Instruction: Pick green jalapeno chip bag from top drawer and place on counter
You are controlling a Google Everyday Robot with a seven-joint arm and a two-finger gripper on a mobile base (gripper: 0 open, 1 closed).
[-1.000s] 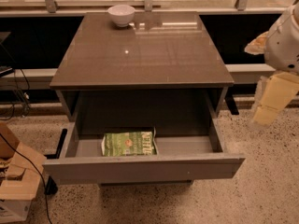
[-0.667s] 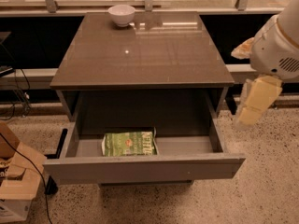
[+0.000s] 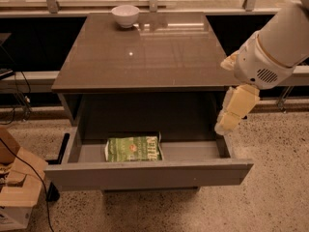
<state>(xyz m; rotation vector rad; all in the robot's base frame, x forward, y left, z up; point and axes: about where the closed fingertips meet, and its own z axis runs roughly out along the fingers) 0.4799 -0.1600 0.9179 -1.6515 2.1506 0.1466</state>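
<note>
Green and crinkly, the jalapeno chip bag (image 3: 133,149) lies flat in the pulled-out top drawer (image 3: 149,173), left of centre and close behind the front panel. Above the drawer's rear, the glossy bench (image 3: 145,57) overhangs, with a white bowl (image 3: 125,15) at its far edge. The claw (image 3: 225,123) hangs below the bench's right front corner, over the drawer's right side wall and well apart from the bag. Whether the claw is open or closed cannot be told. A cardboard box (image 3: 14,197) sits on the floor at left.

White rounded arm (image 3: 277,42) ends in cream gripper (image 3: 225,123) by top drawer (image 3: 145,174).
</note>
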